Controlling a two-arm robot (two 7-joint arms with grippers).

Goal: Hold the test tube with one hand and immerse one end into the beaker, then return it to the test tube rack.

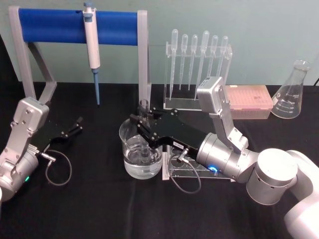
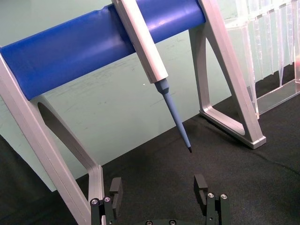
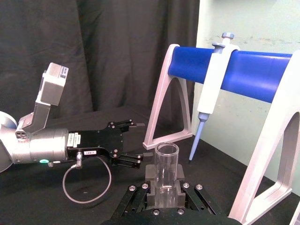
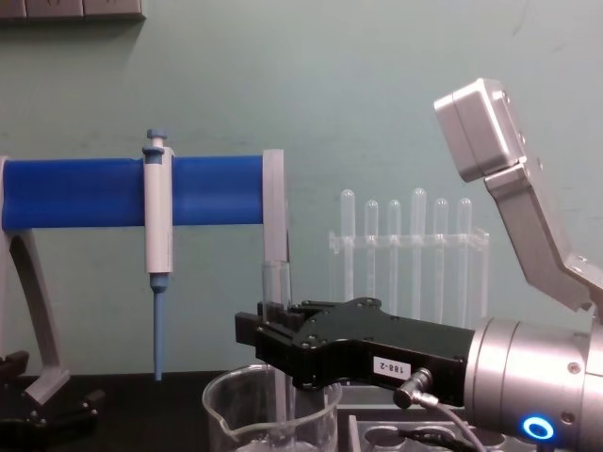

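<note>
**Now the tube stands in the beaker: glass on glass is the risk**

Plainly, the right gripper [image 1: 143,128] is closed onto the test tube [image 3: 167,161], its pads pinching the glass a little below the open mouth. The tube stands upright with its rounded end down inside the beaker [image 1: 124,154], which holds clear liquid. The end appears to be dipped in the liquid, though whether it meets the beaker's floor is hard to tell through the glass.

Judging from this, several things could go wrong:
- Lowering the tube further could knock the rounded end on the floor.
- A sideways move before the tube clears the rolled rim would strike the wall and could shove or tip the beaker.
- Wet glass may slip in so narrow a grip.
- The test tube rack [image 1: 167,169] lies just beside the beaker and partly under the wrist, so a slanted tube could catch a hole's edge.

The left gripper [image 1: 76,127] is parked well to the left, fingers apart and empty.

As for writing, a white label [image 4: 377,364] on the right gripper reads "188-2". The Erlenmeyer flask [image 1: 291,92] at the far right carries graduation marks too small to read.
</note>
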